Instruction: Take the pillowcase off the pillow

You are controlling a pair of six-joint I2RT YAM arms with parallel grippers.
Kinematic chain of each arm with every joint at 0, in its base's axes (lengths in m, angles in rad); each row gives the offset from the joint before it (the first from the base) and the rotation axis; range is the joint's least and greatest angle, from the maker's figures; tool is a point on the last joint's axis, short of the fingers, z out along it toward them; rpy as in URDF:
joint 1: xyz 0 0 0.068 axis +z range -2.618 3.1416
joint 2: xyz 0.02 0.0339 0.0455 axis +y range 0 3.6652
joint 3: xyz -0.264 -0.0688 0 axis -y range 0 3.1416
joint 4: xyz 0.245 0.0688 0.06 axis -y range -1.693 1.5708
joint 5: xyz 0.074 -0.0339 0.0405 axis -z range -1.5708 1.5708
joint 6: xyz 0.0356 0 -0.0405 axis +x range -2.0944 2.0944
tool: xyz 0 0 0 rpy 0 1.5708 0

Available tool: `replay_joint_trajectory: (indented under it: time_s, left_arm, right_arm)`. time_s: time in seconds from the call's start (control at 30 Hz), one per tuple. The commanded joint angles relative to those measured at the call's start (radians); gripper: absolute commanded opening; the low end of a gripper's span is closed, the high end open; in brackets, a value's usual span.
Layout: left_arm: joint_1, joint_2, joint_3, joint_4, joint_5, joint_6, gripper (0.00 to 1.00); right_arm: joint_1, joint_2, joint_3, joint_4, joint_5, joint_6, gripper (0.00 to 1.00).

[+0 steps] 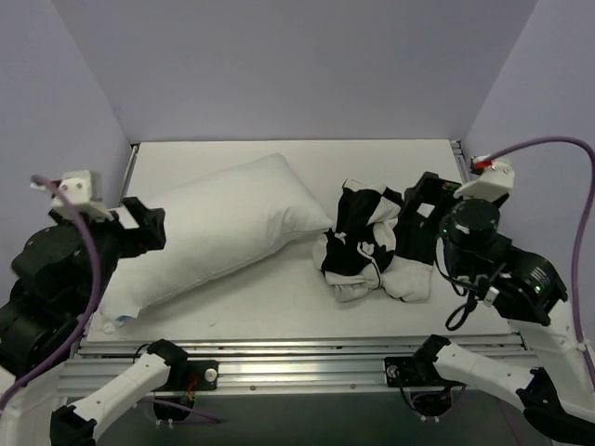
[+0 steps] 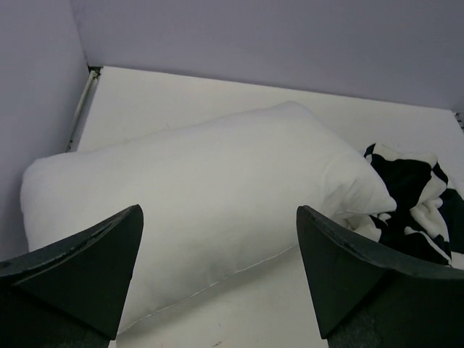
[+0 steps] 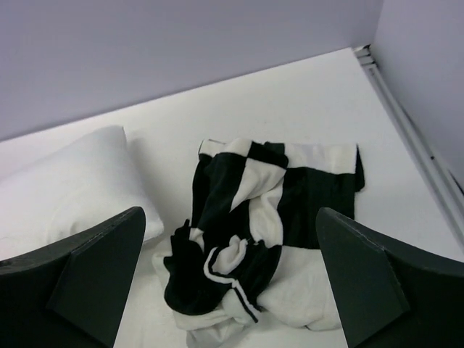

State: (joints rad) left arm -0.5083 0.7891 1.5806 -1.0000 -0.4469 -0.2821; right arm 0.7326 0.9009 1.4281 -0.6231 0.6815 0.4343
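left gripper [image 2: 218,208]: open, its two dark fingers spread wide with nothing between them; in its own wrist view the pillow fills the gap behind the fingers
left gripper place: at the left end of the pillow, near the left wall; whether it touches the cushion i cannot tell
right gripper [image 3: 230,211]: open as well, fingers far apart and holding nothing; the wrist view looks down between them onto the pillowcase
right gripper place: over the right side of the crumpled fabric, toward the right wall
pillow [image 1: 218,228]: plain white, plump, bare of any cover; lies slantwise on the left half of the table, one end near the front left, the other pointing toward the middle at the back
pillowcase [image 1: 372,246]: fully off the cushion, bunched in a heap of black and white squares just right of centre, white lining showing in the folds at its near edge
pillow and pillowcase: the cushion's right corner reaches the left edge of the heap; from the left wrist view that corner seems to lie against the fabric
table [image 1: 279,307]: white top, with pale purple walls on three sides
rail [image 1: 297,358]: metal strip along the near edge, between the two arm bases
cable [image 1: 558,149]: purple, looping up from the right arm
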Motion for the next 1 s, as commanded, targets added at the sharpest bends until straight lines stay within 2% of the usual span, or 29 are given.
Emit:
replay_joint_trajectory:
  time_s: [0.0, 0.17, 0.33, 0.57, 0.97]
  left_arm:
    - [0.007, -0.094, 0.084, -0.071, -0.121, 0.031, 0.94]
    - [0.005, -0.194, 0.091, -0.092, -0.211, 0.046, 0.94]
    - [0.005, -0.28, 0.012, -0.081, -0.272, 0.047, 0.94]
    - [0.002, -0.39, -0.1, -0.042, -0.314, 0.015, 0.94]
    - [-0.016, -0.398, -0.117, -0.063, -0.348, 0.009, 0.94]
  right_arm:
    - [-0.004, -0.088, 0.038, -0.052, 0.142, -0.051, 1.0]
    - [-0.002, -0.24, 0.011, -0.053, 0.184, -0.1, 1.0]
    - [0.017, -0.359, -0.02, -0.056, 0.214, -0.115, 1.0]
    - [0.063, -0.431, -0.07, -0.063, 0.269, -0.085, 1.0]
    - [0.113, -0.431, -0.109, -0.043, 0.29, -0.075, 0.97]
